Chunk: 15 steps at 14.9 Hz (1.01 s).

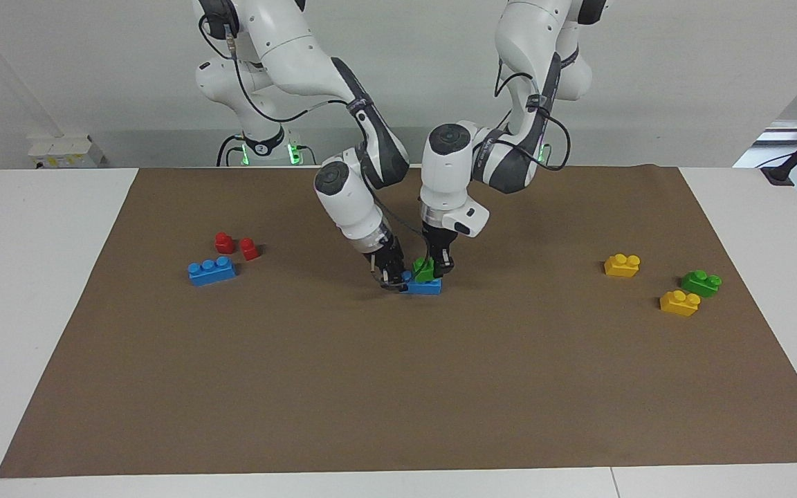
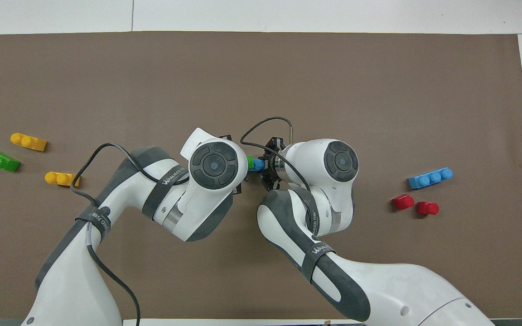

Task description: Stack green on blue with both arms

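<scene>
Evidently the pressing step is in hand: the small bright green plastic two-stud brick [image 1: 425, 270] sits on the long bright blue plastic three-stud brick [image 1: 425, 286] at the middle of the brown paper mat [image 1: 398, 387], midway between the arms' ends of the table. The left gripper [image 1: 439, 267] stands down over the green brick, seemingly clasped on it. The right gripper [image 1: 391, 275] leans in at the blue brick's end toward the right arm and appears to clamp it. Next, I judge, comes a firm downward push to seat the studs, then letting go. A spare blue brick [image 1: 212, 270] lies toward the right arm's end, a spare green brick [image 1: 701, 283] toward the left arm's.
</scene>
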Available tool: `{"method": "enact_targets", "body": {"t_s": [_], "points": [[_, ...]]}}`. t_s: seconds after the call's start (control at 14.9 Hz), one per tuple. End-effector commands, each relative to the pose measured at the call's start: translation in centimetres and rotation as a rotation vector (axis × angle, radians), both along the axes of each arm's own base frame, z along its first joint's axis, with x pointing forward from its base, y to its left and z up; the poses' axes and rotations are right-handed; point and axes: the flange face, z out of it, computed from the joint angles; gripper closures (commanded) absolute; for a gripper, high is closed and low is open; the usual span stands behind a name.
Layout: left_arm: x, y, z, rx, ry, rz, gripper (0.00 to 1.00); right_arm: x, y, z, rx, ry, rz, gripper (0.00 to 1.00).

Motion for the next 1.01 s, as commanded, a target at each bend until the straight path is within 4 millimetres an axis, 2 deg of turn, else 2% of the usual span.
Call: {"method": "enact_targets", "body": {"t_s": [0.0, 0.13, 0.34, 0.47, 0.87, 0.94], "points": [[-0.9, -1.1, -3.9, 0.051, 0.041, -0.01, 1.0, 0.4, -1.3, -1.5, -0.026, -0.028, -0.013, 1.0], [-0.8, -1.1, -3.9, 0.046, 0.036, -0.01, 1.0, 0.4, -1.3, -1.5, -0.026, -0.028, -0.013, 1.0], [0.6, -0.4, -3.9, 0.028, 0.013, 0.011, 1.0, 0.6, -1.5, -1.5, -0.025, -0.028, -0.017, 1.0], [0.8, -0.6, -5.1, 0.034, 0.004, -0.002, 1.0, 0.6, -1.6, -1.5, -0.026, -0.029, -0.017, 1.0], [0.8, -0.8, -5.3, 0.059, -0.03, -0.047, 1.0, 0.7, -1.9, -1.6, -0.027, -0.03, -0.016, 1.0], [0.8, -0.8, -5.3, 0.062, -0.032, -0.056, 0.86, 0.7, -2.0, -1.7, -0.028, -0.03, -0.013, 1.0]]}}
